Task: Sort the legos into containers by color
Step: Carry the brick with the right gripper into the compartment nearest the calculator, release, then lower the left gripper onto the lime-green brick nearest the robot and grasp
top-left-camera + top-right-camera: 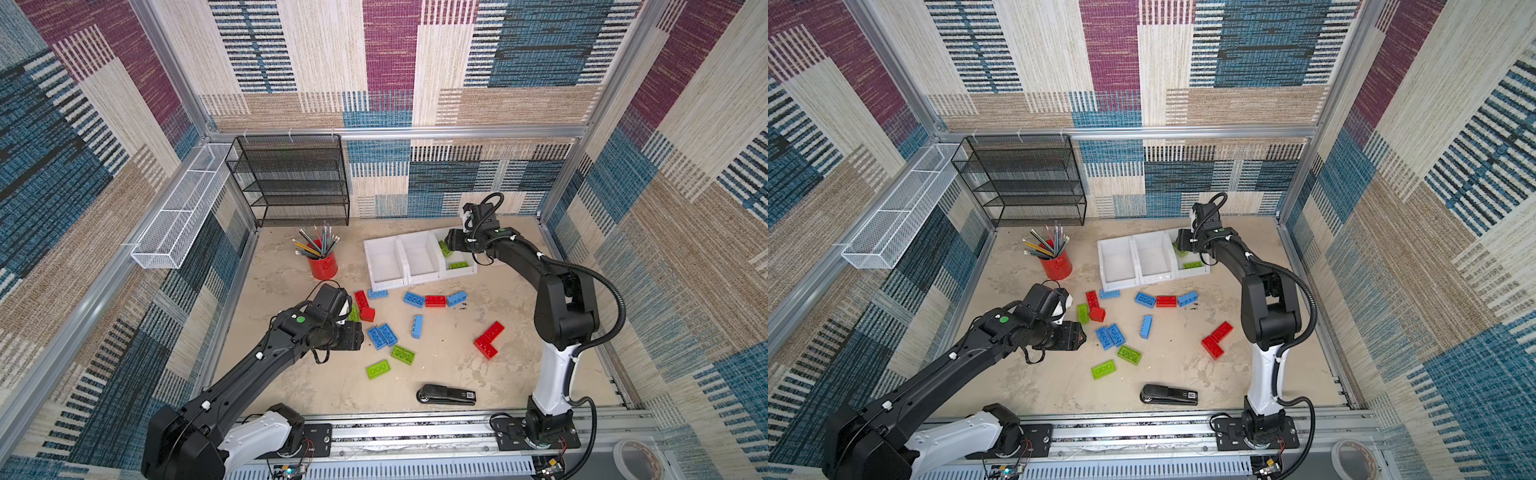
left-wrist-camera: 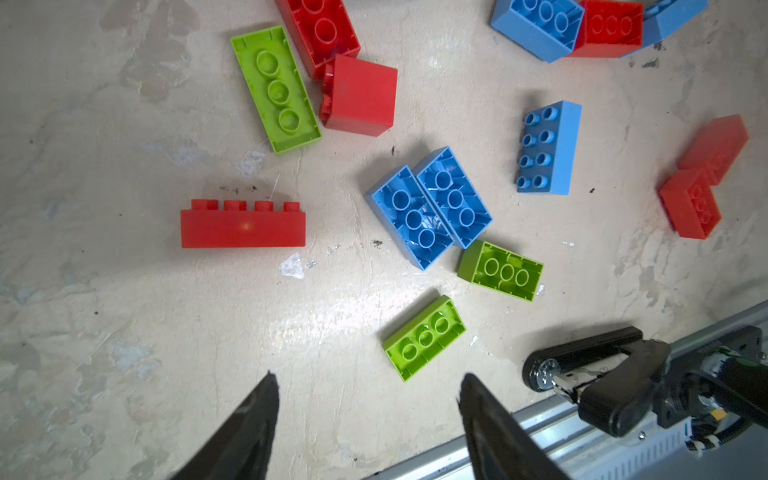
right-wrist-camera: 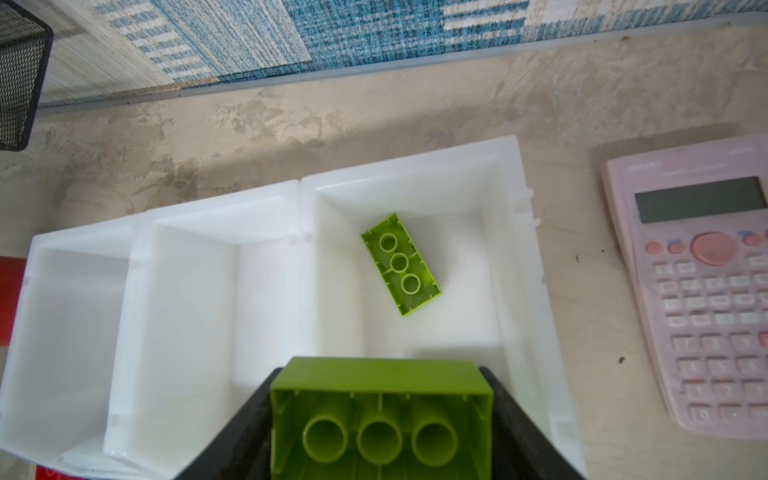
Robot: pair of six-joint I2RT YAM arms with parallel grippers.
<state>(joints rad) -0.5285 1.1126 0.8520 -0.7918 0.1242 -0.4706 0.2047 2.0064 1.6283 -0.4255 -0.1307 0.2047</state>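
RELEASE POSITION: A lime green studded plastic brick [image 3: 380,419] is being gripped by its short ends in the right tool [image 3: 379,372], long axis spanning the jaws, above the right-hand white open-top plastic bin [image 3: 513,174], where another lime green brick [image 3: 401,264] is lying. The left tool [image 2: 368,388] is being held open and empty over loose bricks [image 2: 243,226] on the surface [image 2: 124,332].

Left arm [image 1: 249,365] and right arm [image 1: 519,253]: black upper links, white base links [image 1: 555,374]. A green round sticker [image 1: 300,319] marks each wrist. A black corrugated conduit [image 1: 621,309] runs along the right arm. Left gripper [image 2: 368,376] fingers: black, tapered.
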